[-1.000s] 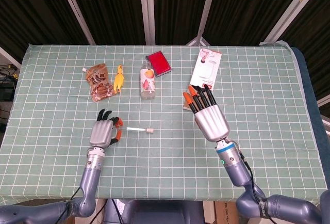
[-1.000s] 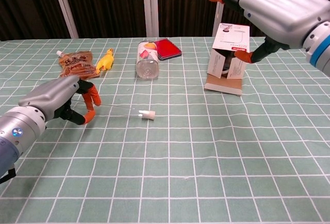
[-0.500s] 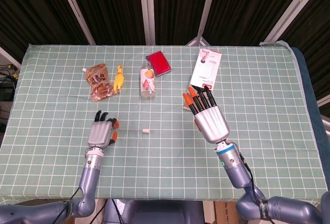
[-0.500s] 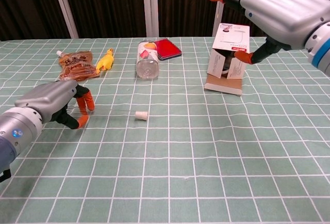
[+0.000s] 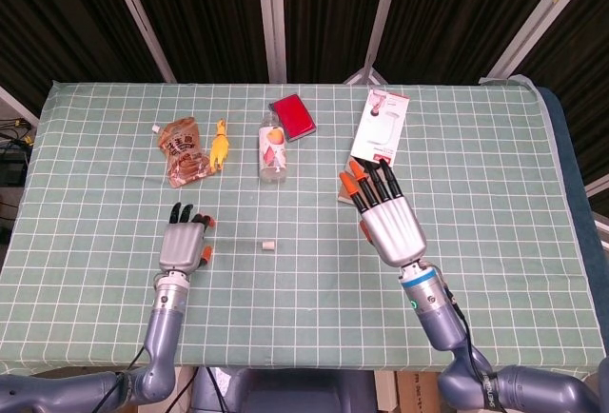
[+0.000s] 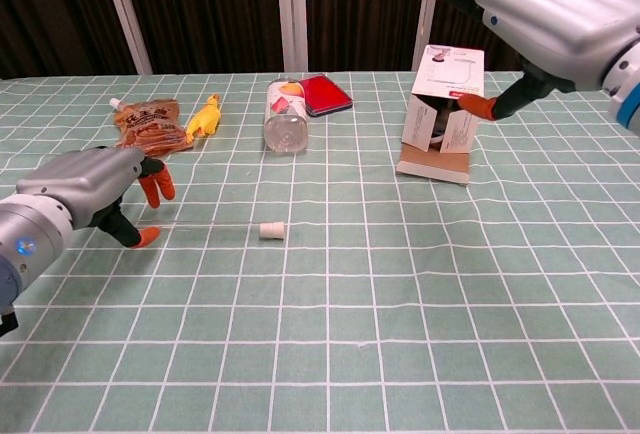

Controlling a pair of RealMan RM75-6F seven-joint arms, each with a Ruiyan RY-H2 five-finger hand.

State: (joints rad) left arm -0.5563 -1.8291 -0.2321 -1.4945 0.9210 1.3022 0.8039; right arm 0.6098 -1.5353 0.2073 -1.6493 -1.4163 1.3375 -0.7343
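Observation:
My left hand point(image 5: 186, 242) point(image 6: 90, 189) hovers low over the near left of the green checked table point(image 5: 495, 166), fingers apart and holding nothing. A small white cap-like piece point(image 5: 269, 245) point(image 6: 270, 231) lies on the cloth a short way to its right. My right hand point(image 5: 385, 213) point(image 6: 550, 9) is raised above the table with its fingers stretched out and nothing in it. It is just in front of an open white carton point(image 5: 381, 126) point(image 6: 445, 109) that stands on the cloth.
Across the back of the table lie a brown snack pouch point(image 5: 183, 151) point(image 6: 145, 122), a yellow rubber chicken point(image 5: 221, 147) point(image 6: 205, 117), a clear bottle on its side point(image 5: 272, 149) point(image 6: 285, 104) and a red case point(image 5: 293, 116) point(image 6: 325, 94).
My left hand drew back toward the near left and its fingers spread. The thin white stick seen by it a second ago still shows faintly; the small piece shifted slightly left. The right hand barely moved.

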